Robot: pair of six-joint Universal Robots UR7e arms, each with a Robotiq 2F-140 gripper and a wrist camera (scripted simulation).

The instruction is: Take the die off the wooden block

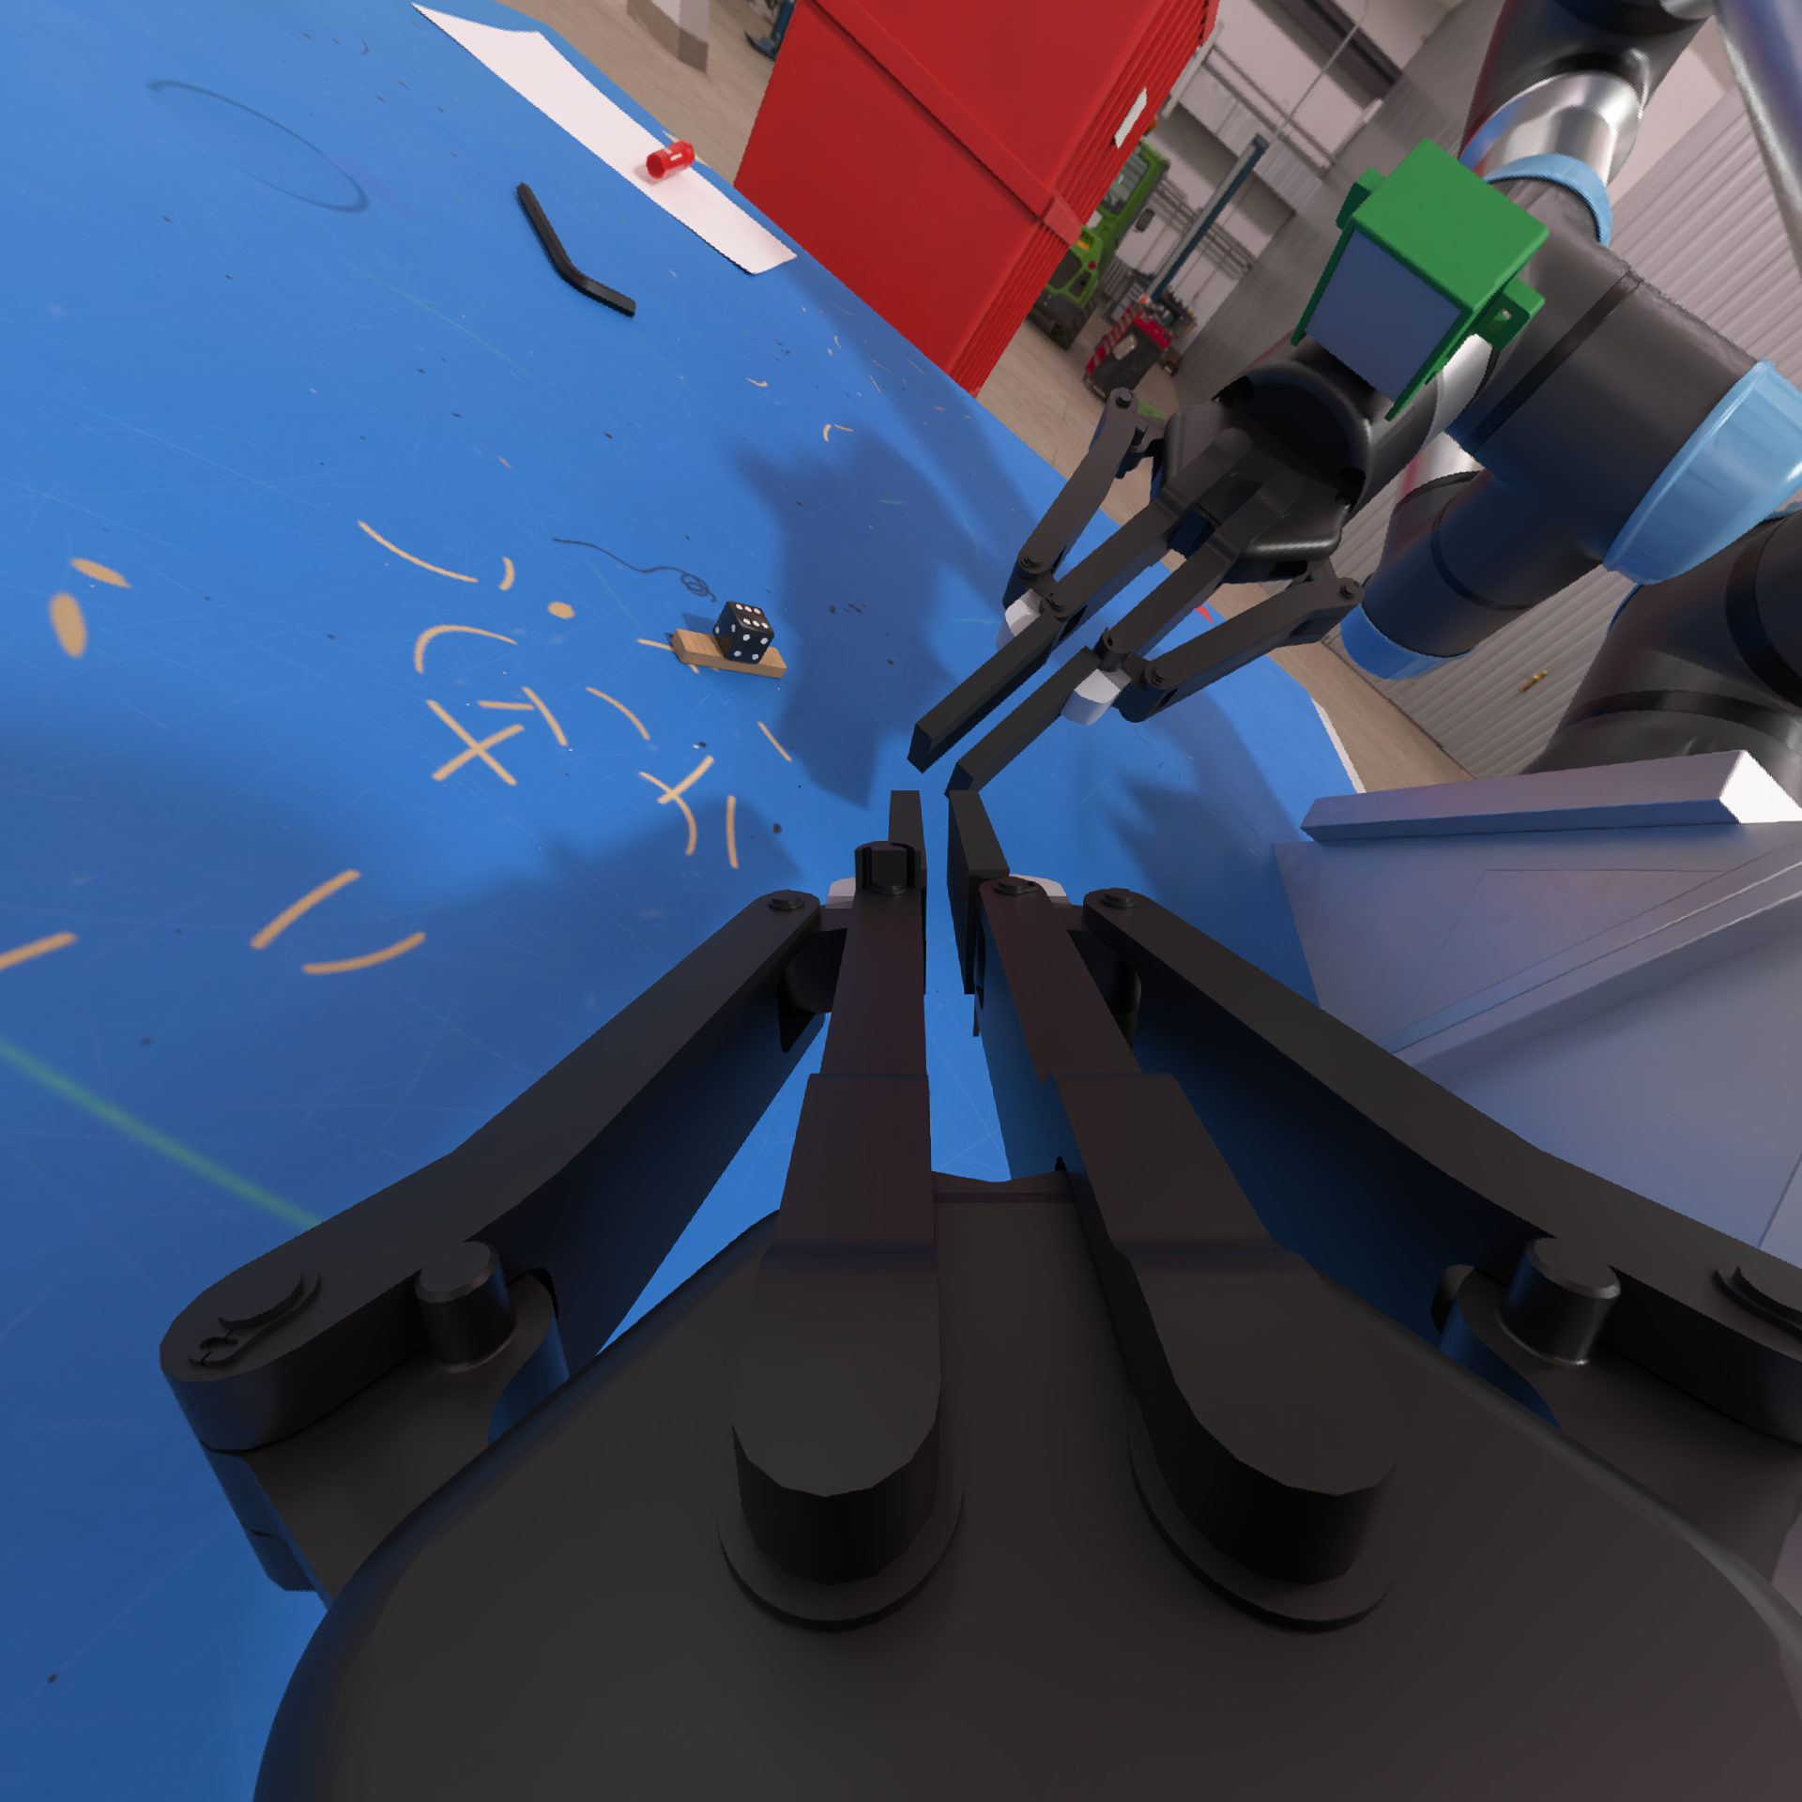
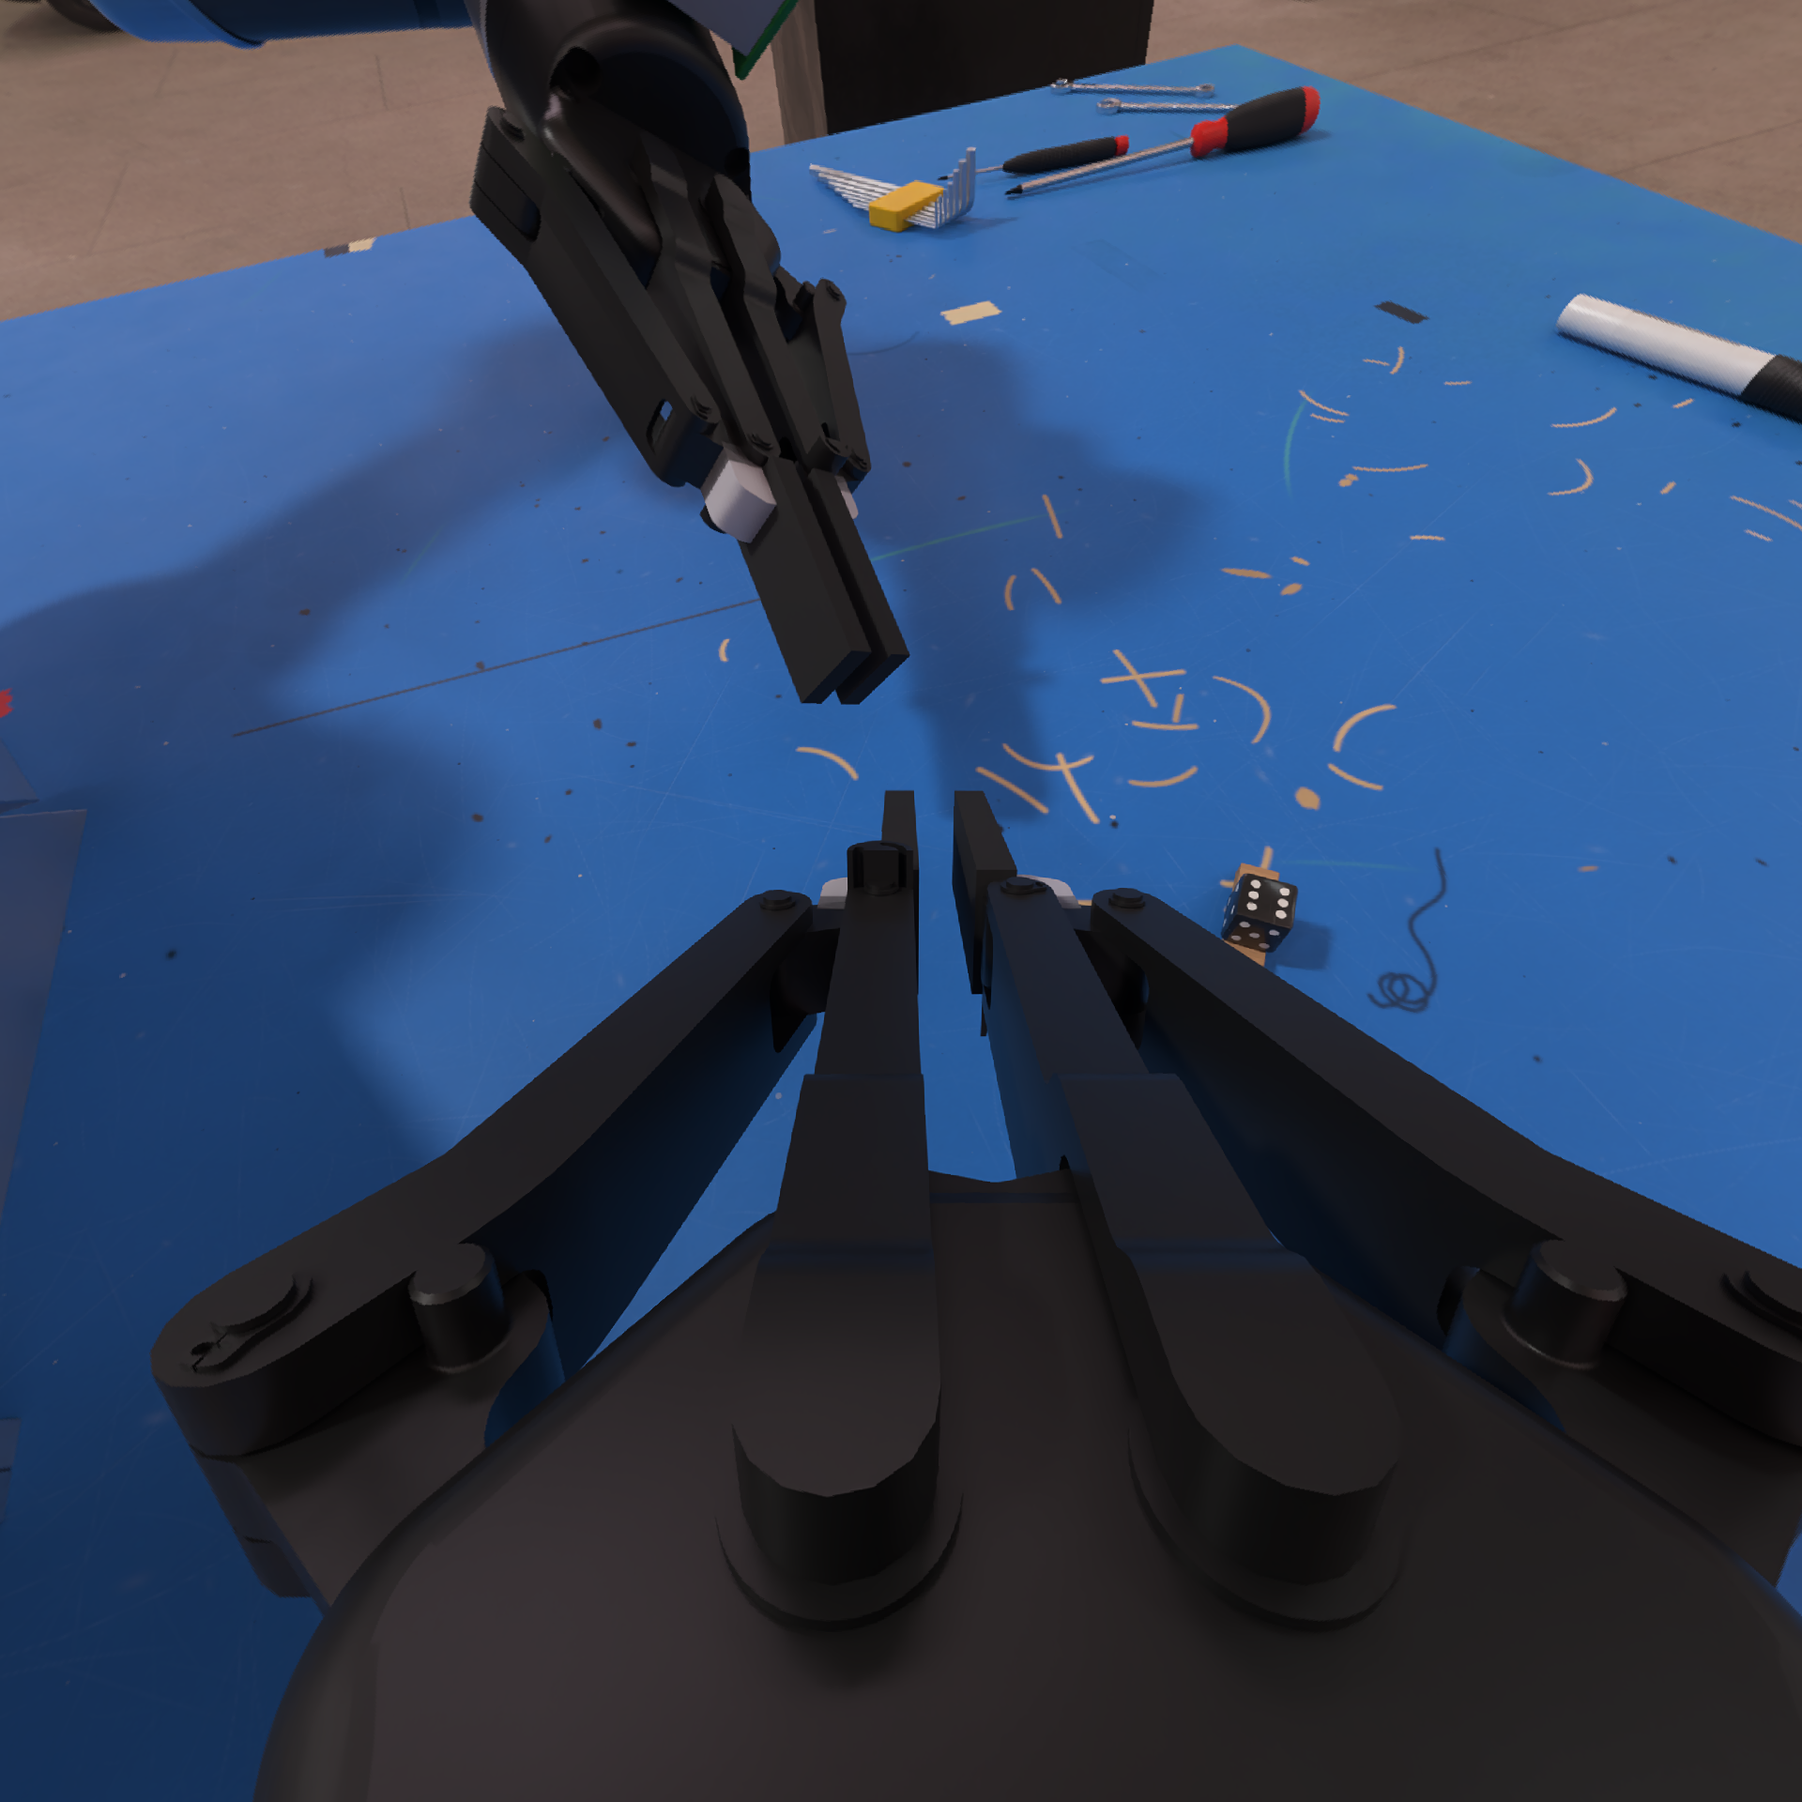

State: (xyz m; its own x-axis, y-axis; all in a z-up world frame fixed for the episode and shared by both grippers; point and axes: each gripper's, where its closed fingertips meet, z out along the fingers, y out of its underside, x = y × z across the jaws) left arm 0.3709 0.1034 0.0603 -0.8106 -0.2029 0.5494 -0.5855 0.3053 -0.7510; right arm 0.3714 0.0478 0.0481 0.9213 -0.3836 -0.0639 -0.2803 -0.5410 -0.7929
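Two grippers hang above the blue table (image 1: 293, 390), tips pointing toward each other and close together, neither touching anything. The left gripper (image 1: 934, 814) has its fingers drawn nearly together, only a thin gap between them, and nothing is between. The right gripper (image 2: 934, 814) looks the same, clenched almost fully and empty. The black die (image 1: 744, 632) with white dots sits on top of the small wooden block (image 1: 726, 655), which lies flat on the table among orange scratch marks. Both are well apart from the two grippers. In the right wrist view the die (image 2: 1259, 912) hides most of the block (image 2: 1255, 871). Farther away lie two screwdrivers (image 2: 1170, 146), a set of hex keys (image 2: 907, 195) and a white marker (image 2: 1677, 356). A red cap (image 1: 670, 159) rests on a white sheet (image 1: 605, 127)
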